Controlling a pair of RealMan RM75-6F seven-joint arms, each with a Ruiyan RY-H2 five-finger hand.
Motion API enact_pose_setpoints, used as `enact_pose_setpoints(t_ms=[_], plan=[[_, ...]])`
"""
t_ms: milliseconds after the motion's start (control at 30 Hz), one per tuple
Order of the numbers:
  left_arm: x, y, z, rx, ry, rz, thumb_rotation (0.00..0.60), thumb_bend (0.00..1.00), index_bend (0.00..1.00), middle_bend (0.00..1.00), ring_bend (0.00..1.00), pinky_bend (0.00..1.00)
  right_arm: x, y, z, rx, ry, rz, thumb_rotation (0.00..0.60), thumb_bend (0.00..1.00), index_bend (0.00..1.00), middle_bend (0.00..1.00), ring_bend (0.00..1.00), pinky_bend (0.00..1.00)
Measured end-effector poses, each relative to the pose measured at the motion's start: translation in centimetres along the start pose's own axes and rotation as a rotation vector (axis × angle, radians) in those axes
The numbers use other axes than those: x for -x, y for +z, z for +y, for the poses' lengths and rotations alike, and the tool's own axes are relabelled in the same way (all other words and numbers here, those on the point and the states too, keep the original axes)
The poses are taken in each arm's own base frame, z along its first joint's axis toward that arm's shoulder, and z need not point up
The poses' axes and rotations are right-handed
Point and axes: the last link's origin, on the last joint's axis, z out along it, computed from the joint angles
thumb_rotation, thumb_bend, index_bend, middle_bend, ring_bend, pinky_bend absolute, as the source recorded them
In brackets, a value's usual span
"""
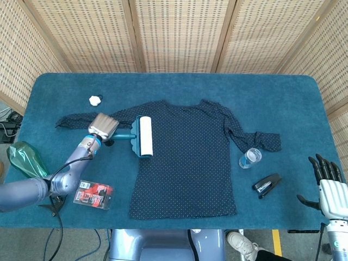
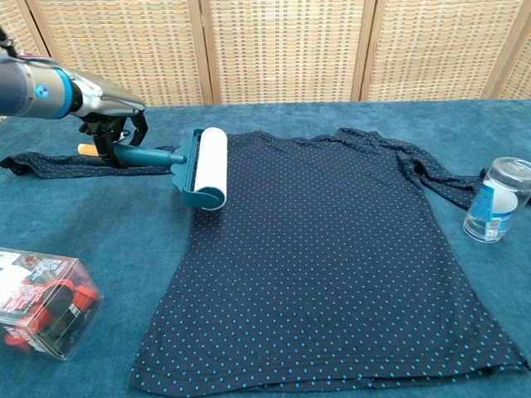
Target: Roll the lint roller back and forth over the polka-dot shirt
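The dark polka-dot shirt (image 1: 187, 157) (image 2: 323, 249) lies flat across the middle of the blue table. My left hand (image 1: 103, 127) (image 2: 112, 116) grips the teal handle of the lint roller (image 1: 142, 136) (image 2: 203, 167). The roller's white drum rests on the shirt's left shoulder area, next to the left sleeve. My right hand (image 1: 328, 185) hangs off the table's front right corner with its fingers spread and nothing in it; the chest view does not show it.
A clear plastic bottle (image 1: 250, 157) (image 2: 495, 201) stands beside the shirt's right sleeve, with a black stapler (image 1: 267, 185) in front of it. A clear box with red contents (image 1: 93, 194) (image 2: 41, 303) lies front left. A green bottle (image 1: 27, 162) sits at the left edge, a small white object (image 1: 95, 100) at back left.
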Motion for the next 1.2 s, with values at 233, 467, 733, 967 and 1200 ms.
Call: enact_pose_setpoints(t_ms=[233,467,733,967,1200], plan=[[-0.8,0.5,1.9,-0.018,0.063,-0.056,0.6,0.42,0.87,0.91,0.75,0.63,0.1,0.0,0.1,0.0,0.004,-0.011,0.6,0.07,0.0,0.0,0.0,0.0],[-0.6,1.2,3.5,-0.021,0.112,-0.084,0.6,0.42,0.87,0.91,0.75,0.63,0.4,0.1,0.2,0.001,0.007,-0.024,0.6,0.07,0.0,0.0,0.0,0.0],[-0.6,2.0,5.6,-0.017,0.144,-0.098,0.6,0.43,0.87,0.91,0.75,0.63,0.5,0.3,0.4,0.008,0.019,-0.038,0.6,0.07,0.0,0.0,0.0,0.0],[-1.6,2.5,8.1,-0.008,0.167,-0.093,0.6,0.44,0.87,0.91,0.75,0.63,0.7,0.5,0.6,0.012,0.027,-0.049,0.6,0.07,0.0,0.0,0.0,0.0],[-2.8,3.0,10.5,-0.001,0.181,-0.089,0.6,0.44,0.87,0.91,0.75,0.63,0.7,0.6,0.8,0.016,0.041,-0.052,0.6,0.07,0.0,0.0,0.0,0.0]])
